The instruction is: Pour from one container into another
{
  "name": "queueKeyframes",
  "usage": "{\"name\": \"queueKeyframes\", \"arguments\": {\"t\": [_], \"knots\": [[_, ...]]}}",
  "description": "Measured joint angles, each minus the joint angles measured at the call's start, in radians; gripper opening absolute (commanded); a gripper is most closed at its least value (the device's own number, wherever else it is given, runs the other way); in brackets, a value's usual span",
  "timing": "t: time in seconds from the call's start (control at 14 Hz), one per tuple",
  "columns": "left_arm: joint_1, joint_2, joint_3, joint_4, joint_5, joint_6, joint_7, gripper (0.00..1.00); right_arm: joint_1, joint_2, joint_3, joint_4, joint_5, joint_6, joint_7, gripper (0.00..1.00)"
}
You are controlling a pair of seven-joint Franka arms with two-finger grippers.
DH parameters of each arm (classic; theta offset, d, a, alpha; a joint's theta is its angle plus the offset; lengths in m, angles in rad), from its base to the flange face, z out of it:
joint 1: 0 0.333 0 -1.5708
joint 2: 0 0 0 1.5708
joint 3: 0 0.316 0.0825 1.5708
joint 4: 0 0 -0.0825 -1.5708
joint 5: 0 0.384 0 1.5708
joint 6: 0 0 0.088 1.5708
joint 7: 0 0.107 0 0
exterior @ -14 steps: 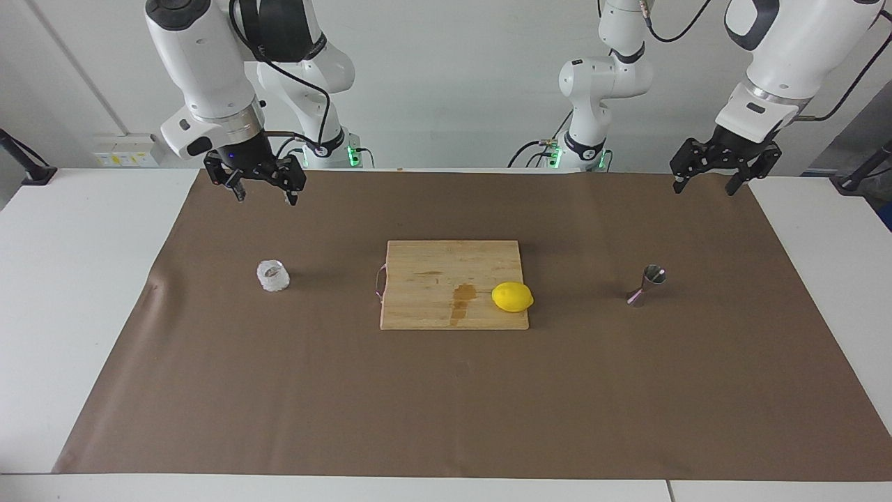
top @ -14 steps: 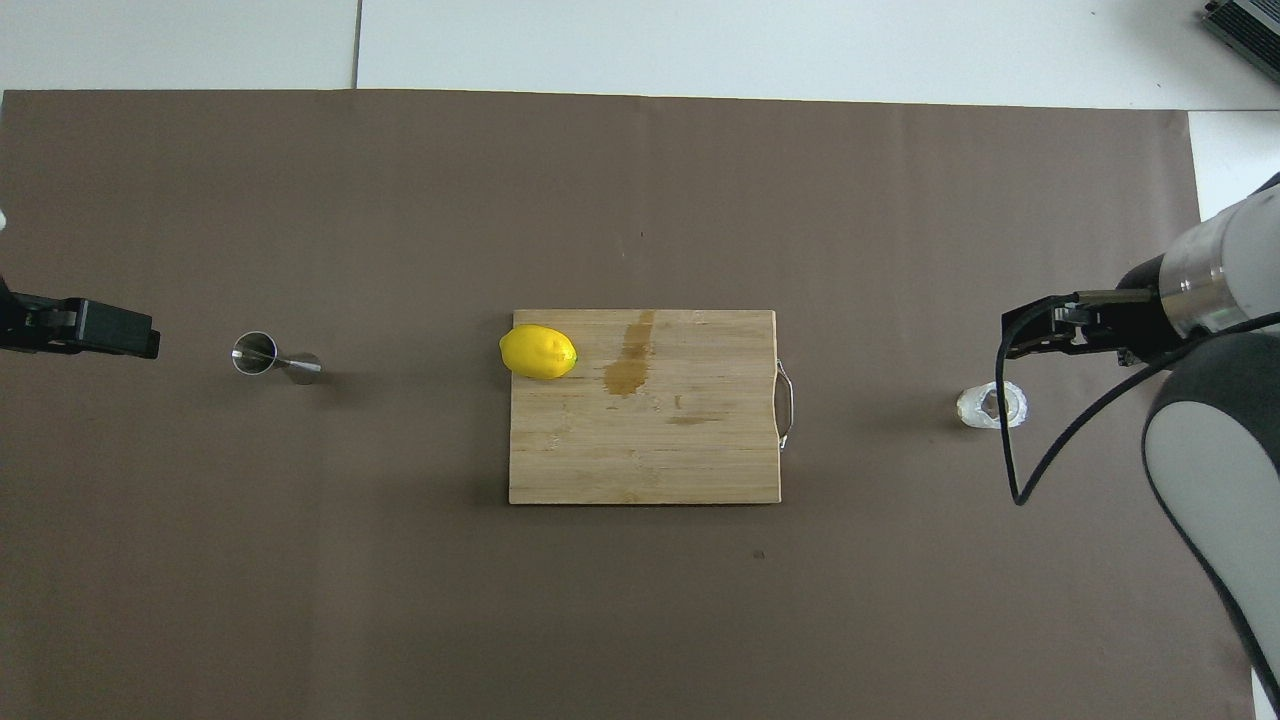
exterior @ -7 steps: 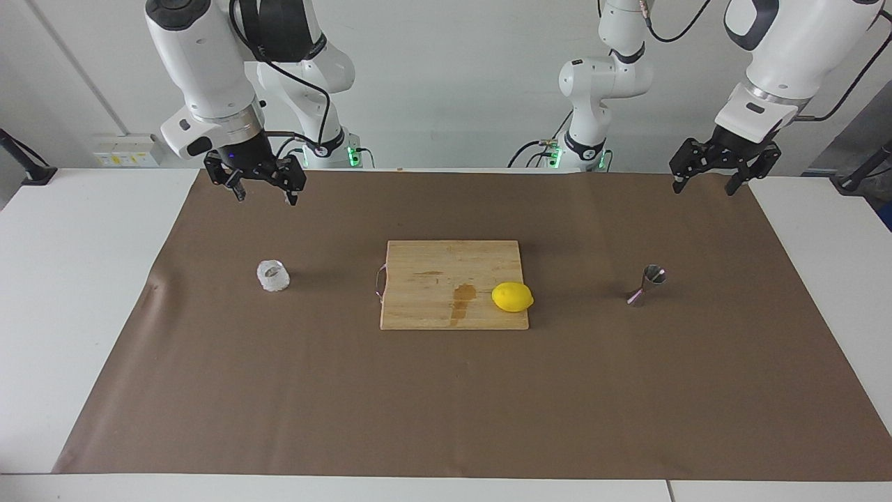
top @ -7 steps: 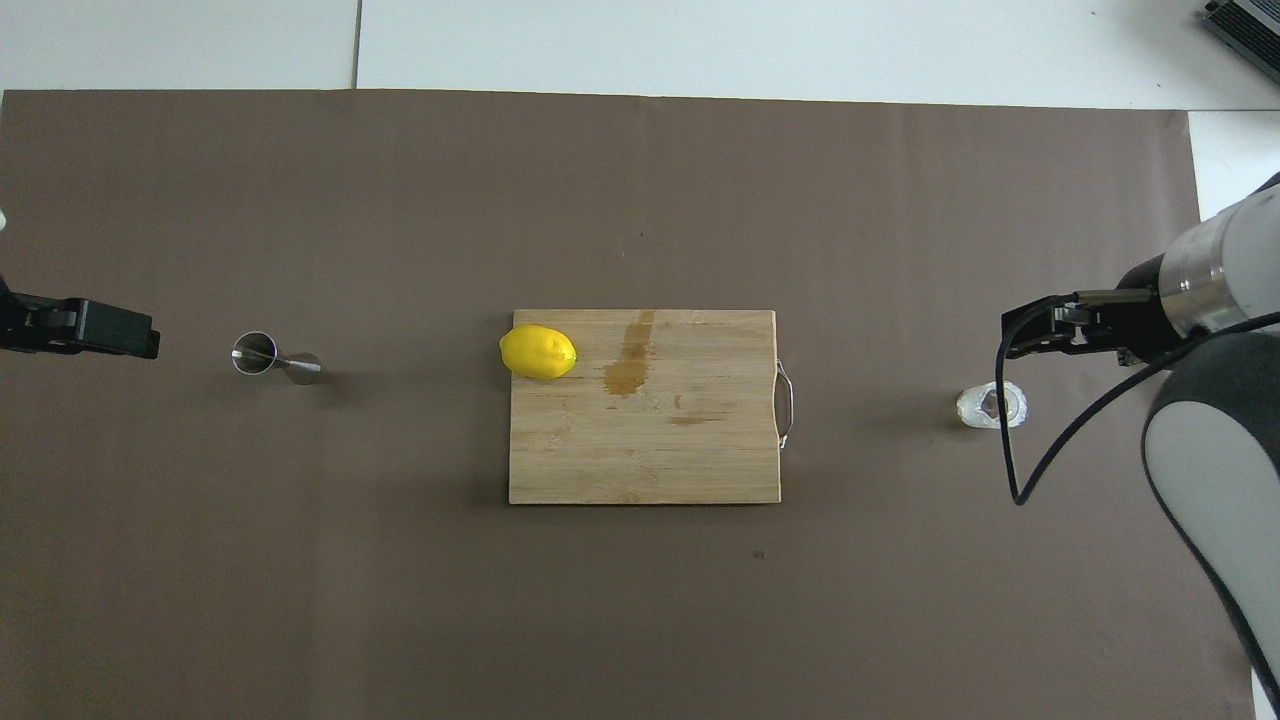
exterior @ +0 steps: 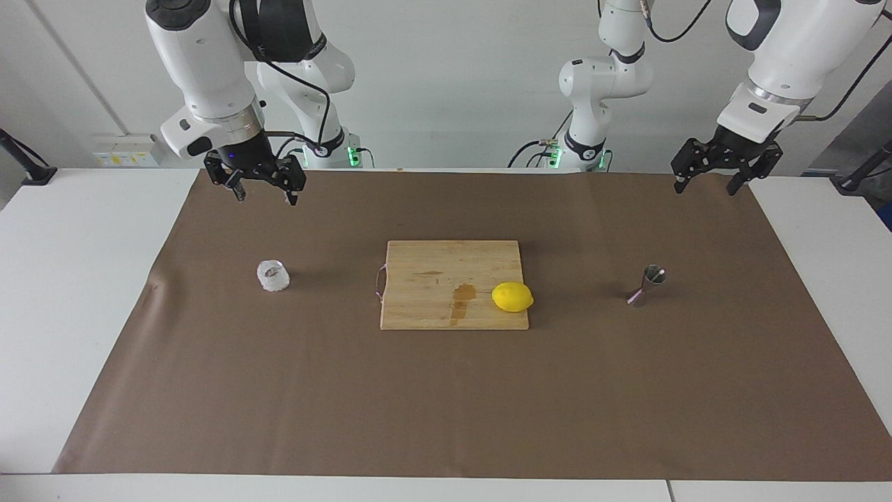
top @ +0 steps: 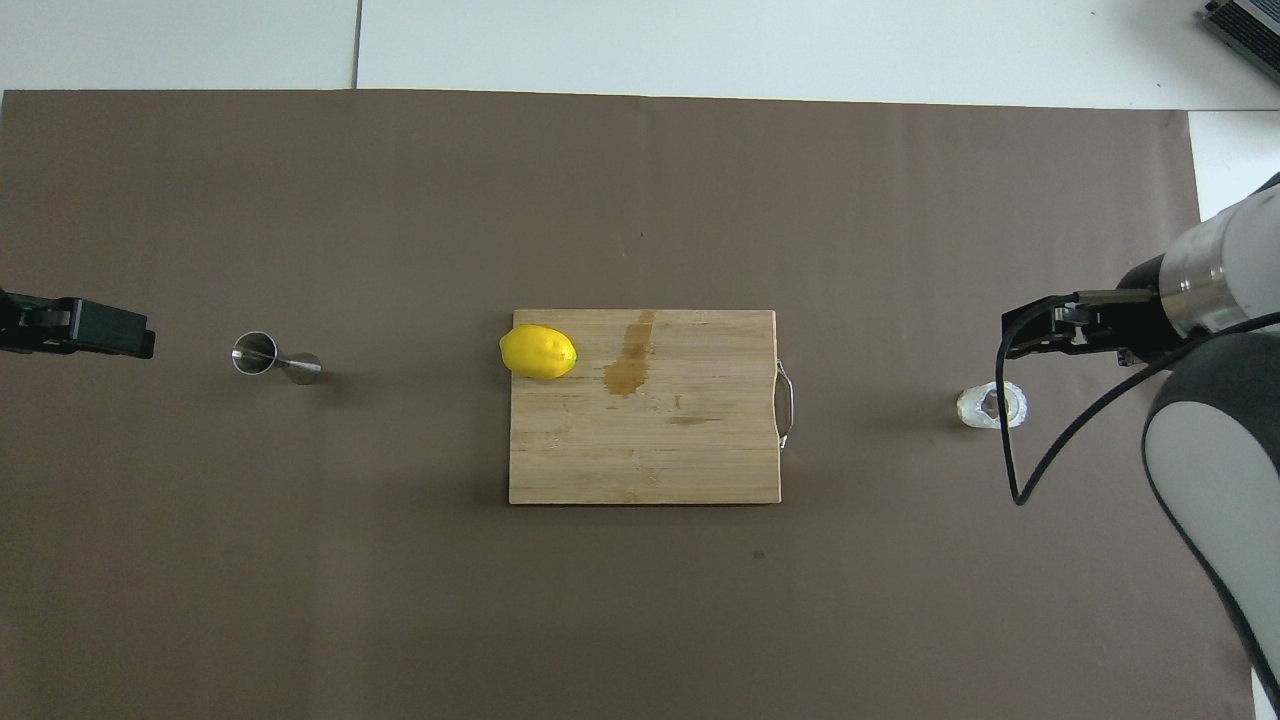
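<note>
Both grippers hang raised over the middle band of the brown mat point(exterior: 446, 390), between its near and far edges. The right gripper point(exterior: 265, 197) is over the mat's middle band, toward the right arm's end, its fingers spread apart and holding nothing. The left gripper point(exterior: 705, 187) is over the middle band, toward the left arm's end, fingers likewise spread and empty.

Below them, three things sit in a row across the middle of the mat. The cup point(exterior: 273, 275) stands upright toward the right arm's end, below the right gripper and well apart from it. The board point(exterior: 446, 279) lies at the mat's centre, its metal handle turned toward the cup; a wet stain point(exterior: 463, 294) marks its surface. The lemon point(exterior: 512, 297) rests on the board at the corner farthest from the robots, toward the left arm's end. The jigger point(exterior: 647, 285) stands alone toward the left arm's end, well apart from the board and from the left gripper.

The rest of the mat, out to its farthest edge, carries nothing.
</note>
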Motion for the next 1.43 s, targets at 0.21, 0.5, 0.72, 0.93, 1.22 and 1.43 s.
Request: {"name": "queueKeyframes", "arguments": {"t": [0.21, 0.5, 0.72, 0.93, 1.22, 1.43], "knots": [[-0.001, 0.0, -0.003, 0.0, 0.0, 0.0, 0.0, 1.0, 0.0, 0.0, 0.0, 0.0, 0.0, 0.0, 0.0, 1.0], [0.0, 0.0, -0.002, 0.0, 0.0, 0.001, 0.0, 1.0, 0.0, 0.0, 0.0, 0.0, 0.0, 0.0, 0.0, 1.0], [0.02, 0.0, 0.009, 0.0, 0.0, 0.009, 0.0, 1.0, 0.0, 0.0, 0.0, 0.0, 0.0, 0.0, 0.0, 1.0], [0.064, 0.0, 0.015, -0.021, -0.035, 0.055, 0.001, 1.0, 0.0, 0.0, 0.0, 0.0, 0.0, 0.0, 0.0, 1.0], [0.1, 0.022, 0.02, -0.08, -0.188, 0.081, -0.005, 1.0, 0.0, 0.0, 0.0, 0.0, 0.0, 0.0, 0.0, 1.0], [0.136, 0.088, 0.021, -0.097, -0.308, 0.088, -0.085, 1.0, 0.0, 0.0, 0.0, 0.0, 0.0, 0.0, 0.0, 1.0]]}}
